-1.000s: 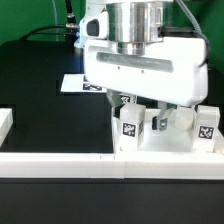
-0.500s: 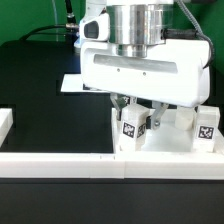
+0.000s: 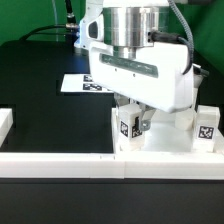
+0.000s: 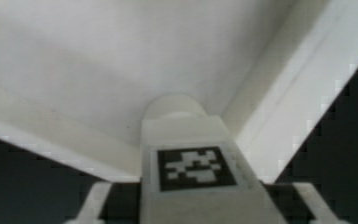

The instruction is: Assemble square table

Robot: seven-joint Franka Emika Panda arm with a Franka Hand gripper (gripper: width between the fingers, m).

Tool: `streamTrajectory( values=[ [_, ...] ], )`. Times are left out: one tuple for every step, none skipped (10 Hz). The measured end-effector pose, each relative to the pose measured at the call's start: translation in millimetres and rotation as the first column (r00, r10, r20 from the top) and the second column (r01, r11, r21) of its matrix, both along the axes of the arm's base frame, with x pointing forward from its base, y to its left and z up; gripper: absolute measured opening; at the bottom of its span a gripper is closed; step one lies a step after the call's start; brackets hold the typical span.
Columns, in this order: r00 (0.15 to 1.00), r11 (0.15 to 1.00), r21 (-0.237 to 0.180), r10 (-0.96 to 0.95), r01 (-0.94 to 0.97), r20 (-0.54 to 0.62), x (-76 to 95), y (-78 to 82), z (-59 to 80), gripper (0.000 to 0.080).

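Note:
My gripper [image 3: 133, 114] hangs under the wide white hand, low over the white square tabletop [image 3: 172, 141] at the exterior view's right. It is shut on a small white tagged leg [image 3: 129, 126]. In the wrist view the leg [image 4: 194, 150] sits between my fingers [image 4: 101, 200], with its rounded far end against the tabletop's inner face [image 4: 87, 70] near the raised rim [image 4: 309, 70]. I cannot tell whether it sits in a socket. A second tagged leg [image 3: 207, 126] stands at the far right.
The marker board [image 3: 80, 83] lies on the black table behind the hand. A long white border bar [image 3: 60, 161] runs along the front, and another bar end [image 3: 5, 121] shows at the exterior view's left.
The hand has turned, tilted and closed its fingers on the leg. Its body now slopes down toward the exterior view's right. More of the marker board shows.

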State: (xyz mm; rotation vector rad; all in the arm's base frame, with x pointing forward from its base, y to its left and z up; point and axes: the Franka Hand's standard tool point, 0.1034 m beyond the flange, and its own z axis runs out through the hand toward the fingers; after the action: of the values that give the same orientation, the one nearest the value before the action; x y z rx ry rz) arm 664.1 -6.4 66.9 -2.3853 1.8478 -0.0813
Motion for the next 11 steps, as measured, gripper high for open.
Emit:
streamTrajectory(
  values=[
    [0.976, 0.974, 0.061, -0.217, 0.219, -0.029, 0.2, 4.1, 1.2, 0.0293],
    [0.917, 0.908, 0.13, -0.396, 0.398, -0.046, 3.9, 5.2, 3.5, 0.0293],
    [0.87, 0.851, 0.185, -0.488, 0.492, -0.07, 4.6, 0.7, 3.5, 0.0293],
    [0.847, 0.826, 0.189, -0.526, 0.531, -0.079, 4.8, -4.5, 3.8, 0.0293],
    [0.799, 0.777, 0.189, -0.593, 0.601, -0.103, 4.1, -1.0, 3.2, 0.0293],
    [0.768, 0.746, 0.186, -0.629, 0.64, -0.119, 2.9, 2.7, 1.9, 0.0293],
    [0.779, 0.758, 0.184, -0.616, 0.626, -0.114, 2.5, 1.1, 1.3, 0.0296],
    [0.805, 0.785, 0.182, -0.585, 0.593, -0.102, 2.7, 1.4, 1.3, 0.0296],
    [0.882, 0.868, 0.159, -0.466, 0.47, -0.066, 3.8, 3.9, 2.9, 0.0296],
    [0.954, 0.944, 0.141, -0.298, 0.297, -0.017, 9.0, 6.3, 8.2, 0.0542],
    [0.994, 0.988, 0.118, -0.103, 0.1, 0.019, 8.6, 7.8, 7.9, 0.063]
  ],
)
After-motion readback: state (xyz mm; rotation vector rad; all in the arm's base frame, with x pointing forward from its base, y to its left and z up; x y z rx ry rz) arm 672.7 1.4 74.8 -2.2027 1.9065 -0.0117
